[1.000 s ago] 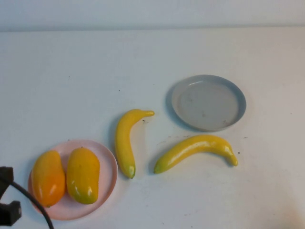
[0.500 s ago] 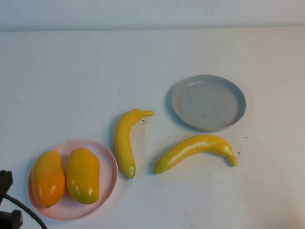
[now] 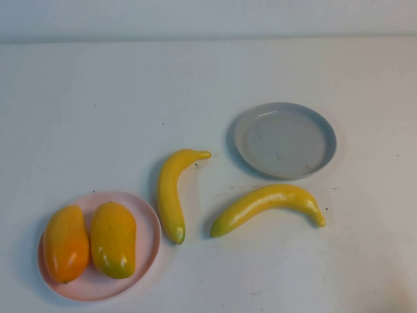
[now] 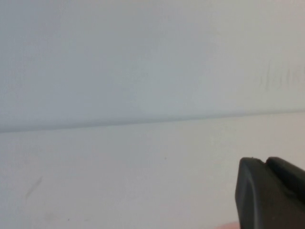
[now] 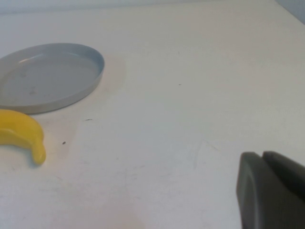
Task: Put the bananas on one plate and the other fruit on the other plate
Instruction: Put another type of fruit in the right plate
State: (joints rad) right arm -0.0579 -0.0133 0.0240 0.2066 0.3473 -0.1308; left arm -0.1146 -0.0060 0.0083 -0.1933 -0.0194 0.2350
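Two yellow bananas lie on the white table, one curved upright (image 3: 171,193) beside the pink plate (image 3: 148,228), the other (image 3: 268,207) in front of the grey plate (image 3: 285,139), which holds nothing. On the pink plate rest an orange fruit (image 3: 65,243) and a yellow fruit with a greenish end (image 3: 113,238). Neither gripper shows in the high view. My left gripper (image 4: 265,161) is shut and holds nothing, over bare table. My right gripper (image 5: 262,155) is likewise shut, well to the side of the grey plate (image 5: 47,76) and a banana's end (image 5: 21,132).
The table's far edge meets a pale wall (image 3: 208,19). Bare tabletop surrounds both plates, with wide room at the back left and at the right.
The left arm's black part and cable at the lower left of the high view have drawn back out of sight. The fruit and plates have not moved.
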